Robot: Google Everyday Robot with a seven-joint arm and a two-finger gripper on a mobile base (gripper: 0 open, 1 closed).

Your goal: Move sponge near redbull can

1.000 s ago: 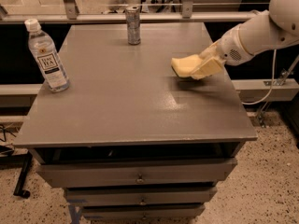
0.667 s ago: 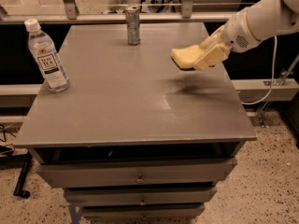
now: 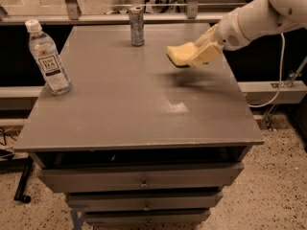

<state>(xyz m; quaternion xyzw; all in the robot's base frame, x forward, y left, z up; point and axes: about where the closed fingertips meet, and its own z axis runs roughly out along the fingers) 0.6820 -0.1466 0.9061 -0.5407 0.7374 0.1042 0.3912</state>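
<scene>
The jaws are clamping the sponge (image 3: 182,54) by the end turned away from the redbull can (image 3: 137,26), and they are hanging in the air to the right of the can as the camera sees it, a little nearer the viewer. The sponge is riding clear of the worktop (image 3: 144,104), throwing a shadow below itself, near the can but not yet beside it. The main risk is lying in the approach. The can is slim and tall, so the sponge's free end or the arm (image 3: 259,18) could be tipping it if the sweep is running too low or too far. The soft sponge could also be sagging or slipping out, or bouncing on release. The water bottle (image 3: 48,59), standing well apart from the can on its other side, is posing no hazard.
</scene>
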